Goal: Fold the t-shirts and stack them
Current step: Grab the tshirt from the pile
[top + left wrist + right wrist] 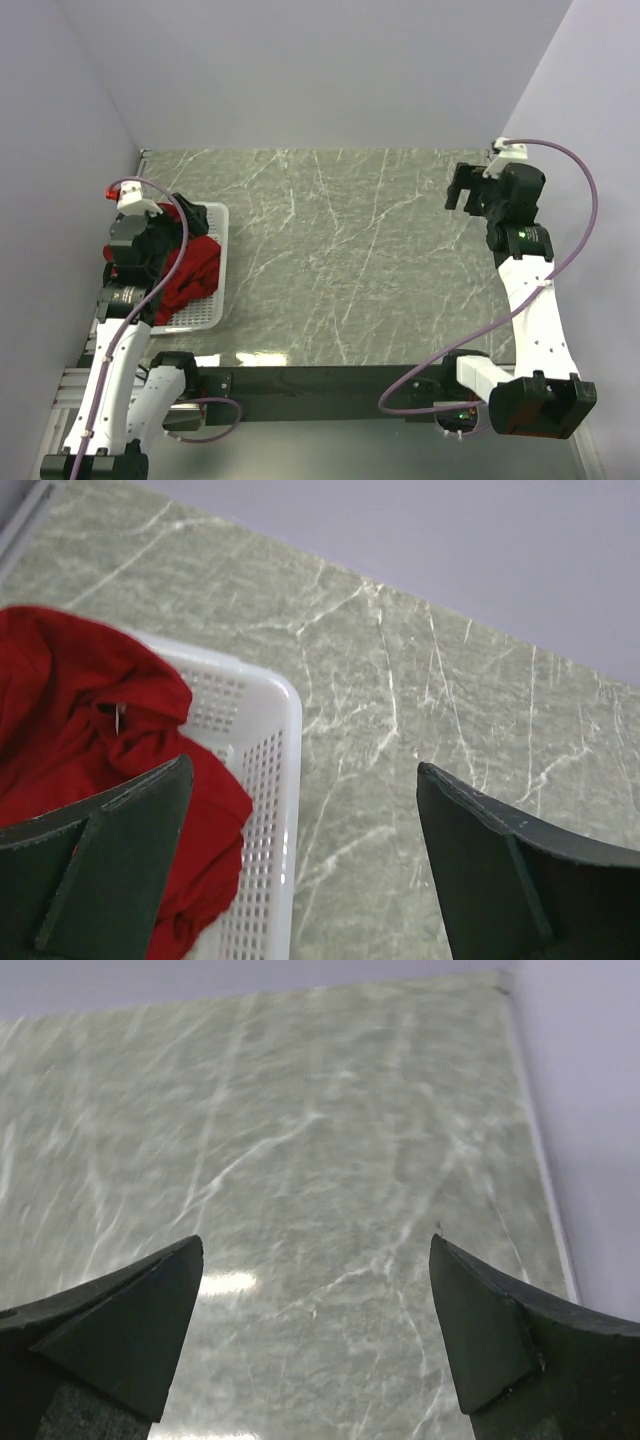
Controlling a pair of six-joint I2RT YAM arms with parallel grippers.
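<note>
**Shirt bunched in basket, both grippers wide**

The red t-shirt (192,272) lies crumpled inside the white basket (221,262) at the table's (340,250) left side, not folded. A small white tag shows near its neck in the left wrist view. The left gripper (303,767) hangs above the basket's right rim, jaws spread wide and holding nothing. The right gripper (462,188) is well apart, over the far right of the table, its jaws equally wide and empty, with only marble beneath it.
</note>
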